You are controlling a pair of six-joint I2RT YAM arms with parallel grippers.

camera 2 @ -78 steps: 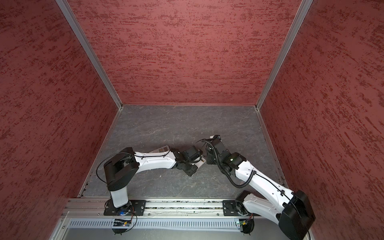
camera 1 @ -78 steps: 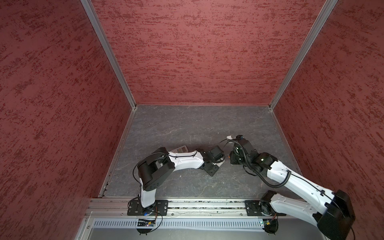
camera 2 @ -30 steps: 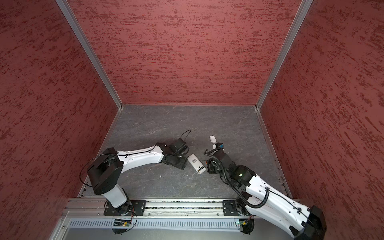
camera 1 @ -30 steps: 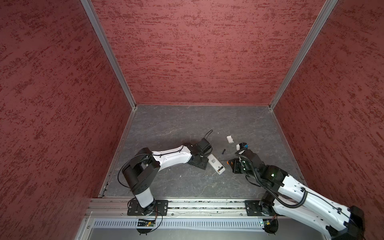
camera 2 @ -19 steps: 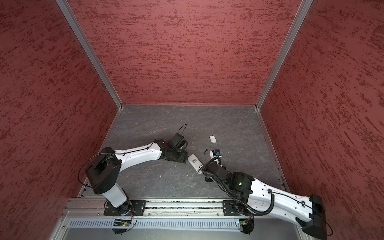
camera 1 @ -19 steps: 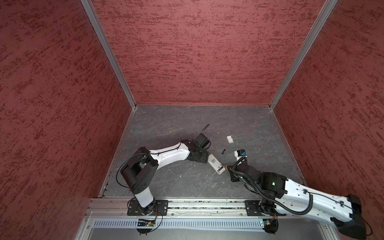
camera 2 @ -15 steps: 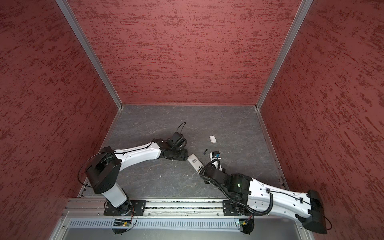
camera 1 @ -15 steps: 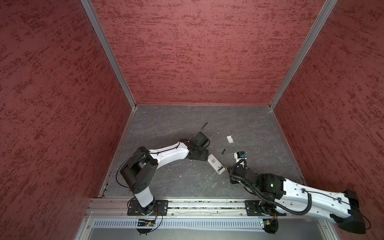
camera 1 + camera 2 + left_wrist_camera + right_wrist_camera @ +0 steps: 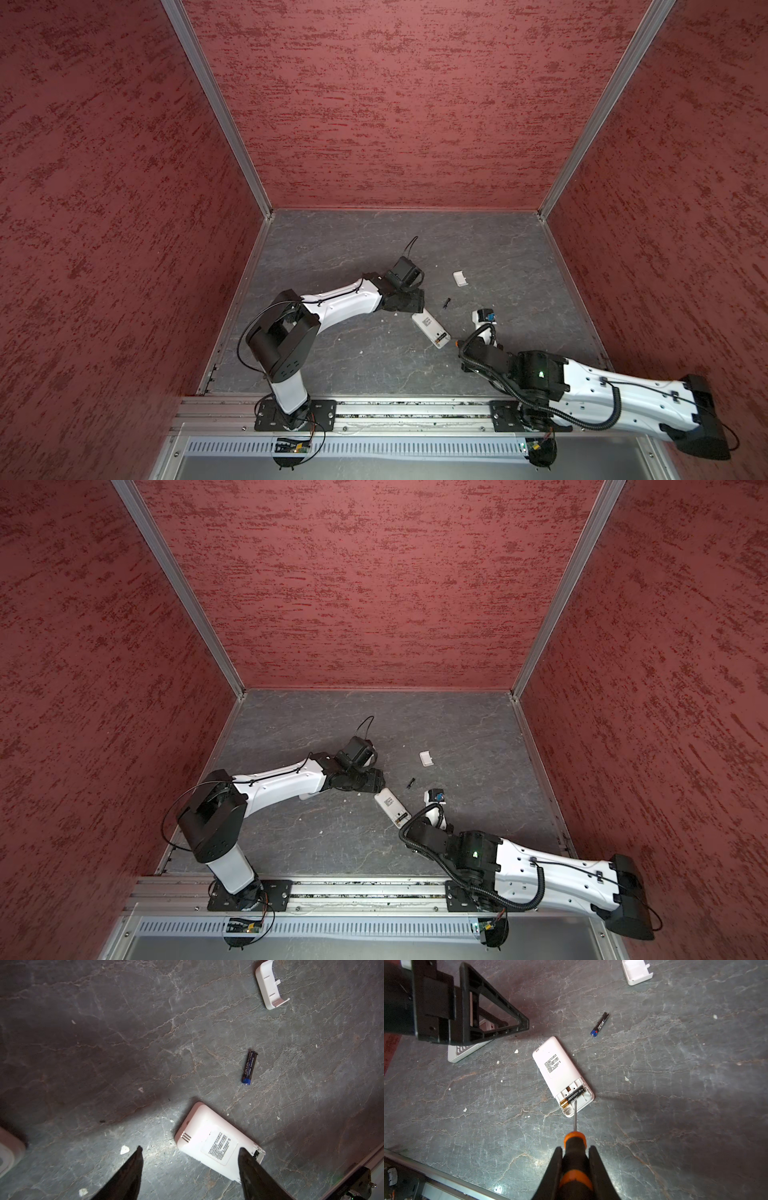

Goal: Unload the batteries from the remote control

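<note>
Grey marbled table [image 9: 675, 1105], white remote control [image 9: 560, 1068] flat on it, label side up, battery bay open at one end; same remote control in both top views [image 9: 431, 330] [image 9: 392, 807].

In the bay: seated battery [image 9: 574, 1095], dark with a gold end, lying across the remote control.

Off the remote control's closed end, apart from it: loose battery [image 9: 600, 1024] [image 9: 250, 1067], dark with a blue end, flat on the table. Further out the same way: white battery cover [image 9: 636, 971] [image 9: 271, 987], hollow side up.

Right gripper [image 9: 575, 1148] off the bay end, clamped tight on orange-and-black screwdriver [image 9: 575, 1140]. Shaft across the bay's rim, tip right at the seated battery; contact too close to call.

Left gripper [image 9: 190, 1148] at the remote control's closed end, jaws wide apart, holding nothing; height above it unclear.

Beside that closed end: second white device [image 9: 467, 1051], mostly hidden under the left gripper's finger frame.

White crumbs [image 9: 516, 1051] scattered around the remote control.
</note>
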